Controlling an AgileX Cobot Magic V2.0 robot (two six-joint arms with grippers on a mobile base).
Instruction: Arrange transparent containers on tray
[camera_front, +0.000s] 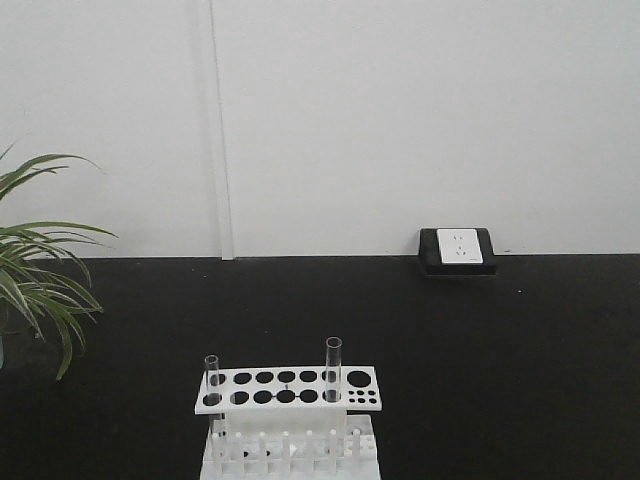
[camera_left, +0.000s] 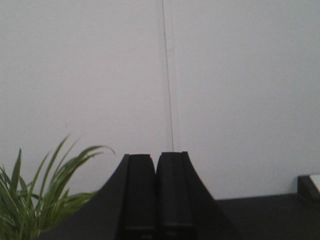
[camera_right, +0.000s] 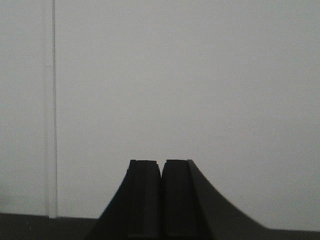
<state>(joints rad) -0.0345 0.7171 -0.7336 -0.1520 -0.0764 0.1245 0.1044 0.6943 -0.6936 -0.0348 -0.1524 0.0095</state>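
Two transparent containers stand upright in a white perforated rack (camera_front: 290, 402) at the bottom of the front view: one clear test tube (camera_front: 211, 385) at the rack's left end and a taller-standing one (camera_front: 333, 365) right of centre. The tray is this rack. In the left wrist view my left gripper (camera_left: 156, 160) is shut with nothing between its black fingers, aimed at the white wall. My right gripper (camera_right: 161, 165) in the right wrist view is likewise shut and empty, facing the wall. Neither gripper appears in the front view.
A black tabletop (camera_front: 450, 340) runs back to a white wall. A green plant (camera_front: 35, 270) leans in at the left edge, its leaves (camera_left: 35, 200) also in the left wrist view. A black-framed white socket box (camera_front: 458, 248) sits against the wall at the right.
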